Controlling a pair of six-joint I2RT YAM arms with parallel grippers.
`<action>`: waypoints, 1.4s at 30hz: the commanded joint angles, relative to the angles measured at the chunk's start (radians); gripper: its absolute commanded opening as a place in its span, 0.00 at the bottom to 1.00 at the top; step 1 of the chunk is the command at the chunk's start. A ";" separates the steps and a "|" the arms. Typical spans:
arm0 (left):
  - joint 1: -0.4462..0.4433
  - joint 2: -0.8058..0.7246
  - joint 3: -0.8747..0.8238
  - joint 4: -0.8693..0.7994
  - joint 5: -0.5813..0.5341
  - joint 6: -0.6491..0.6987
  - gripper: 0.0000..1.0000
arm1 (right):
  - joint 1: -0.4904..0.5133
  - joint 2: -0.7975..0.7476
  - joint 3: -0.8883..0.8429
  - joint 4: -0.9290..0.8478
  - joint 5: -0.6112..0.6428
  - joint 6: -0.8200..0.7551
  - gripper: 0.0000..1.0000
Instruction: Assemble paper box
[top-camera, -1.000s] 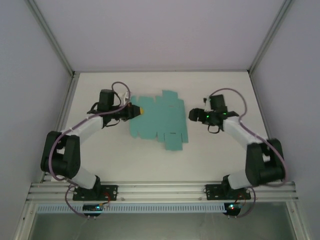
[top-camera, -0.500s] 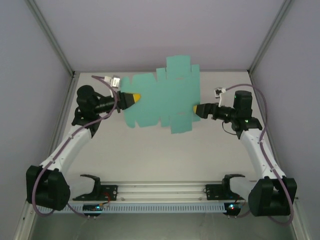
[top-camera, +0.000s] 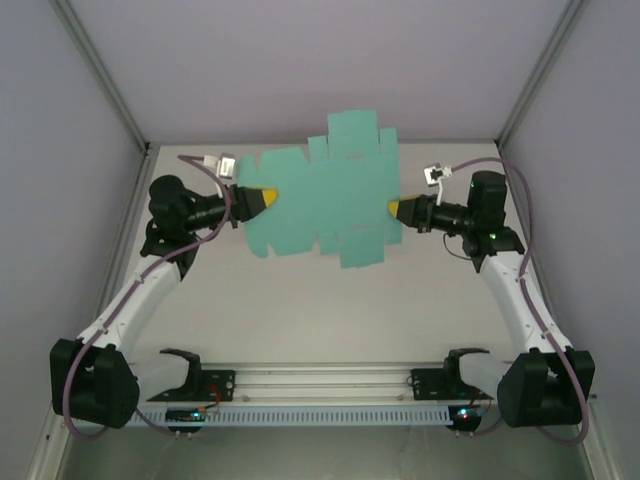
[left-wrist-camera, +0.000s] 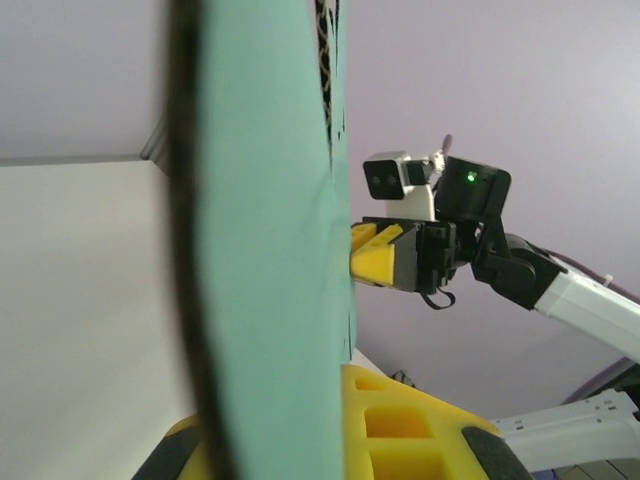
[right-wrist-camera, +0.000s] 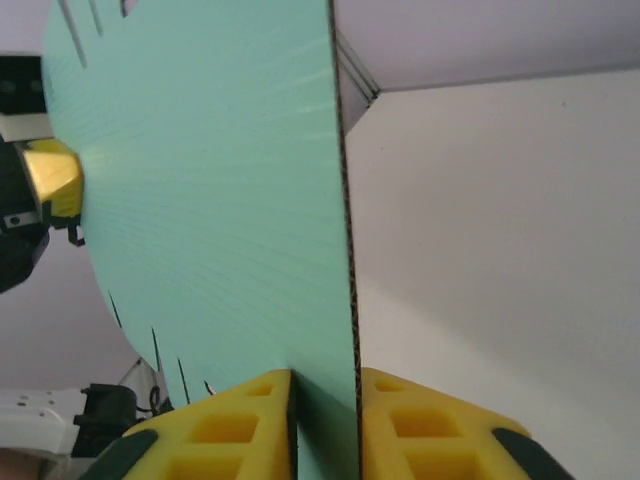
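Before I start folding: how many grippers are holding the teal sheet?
1: left gripper clamps the teal sheet at its left edge, right gripper is still closing on its right edge.

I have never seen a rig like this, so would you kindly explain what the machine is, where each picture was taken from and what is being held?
The left arm and the right arm are robots bolted at the near edge of a white table, each ending in a two-finger gripper with yellow pads. The overhead picture looks down from above and behind them; the left gripper and the right gripper face each other. The other two pictures come from cameras on the wrists, so each shows its own yellow fingers at the bottom. Between the grippers is the paper box, not yet folded: a flat teal card sheet with flaps and slits, held up off the table. The left gripper is shut on one side edge of it; the right gripper is still closing on the other.
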 joint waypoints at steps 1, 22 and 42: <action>-0.014 -0.004 0.005 -0.005 -0.010 0.018 0.00 | 0.044 -0.015 0.021 0.021 -0.056 0.007 0.13; -0.065 0.211 -0.005 -0.483 -0.588 0.189 0.58 | 0.710 0.217 0.219 -0.407 1.620 -0.517 0.00; -0.070 0.224 0.013 -0.392 -0.387 0.109 0.99 | 0.582 0.350 0.086 -0.029 1.445 -1.018 0.00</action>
